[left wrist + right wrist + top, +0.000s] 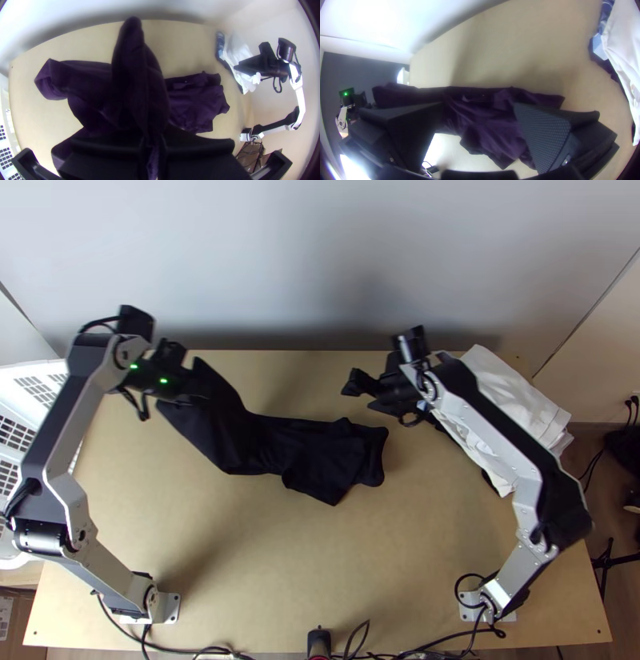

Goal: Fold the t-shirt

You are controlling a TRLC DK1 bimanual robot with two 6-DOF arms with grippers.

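My left gripper (pixel 200 390) is at the upper left in the top view, holding up one end of the dark t-shirt (pixel 308 452). The rest of the shirt trails bunched and wrinkled across the table toward the middle. In the left wrist view, the gripper (pixel 152 146) pinches a gathered fold of the dark purple shirt (pixel 138 83). Over the table right of the shirt's far end, my right gripper (pixel 362 394) stands open. The right wrist view has the shirt (pixel 486 123) beyond the spread fingers of the gripper (pixel 480 133), nothing between them.
A pile of white cloth (pixel 512 396) lies on the table's right side, with dark and blue cloth (pixel 600 46) beside it. A white plastic basket (pixel 32 390) stands at the left edge. Cables (pixel 360 652) run along the near edge.
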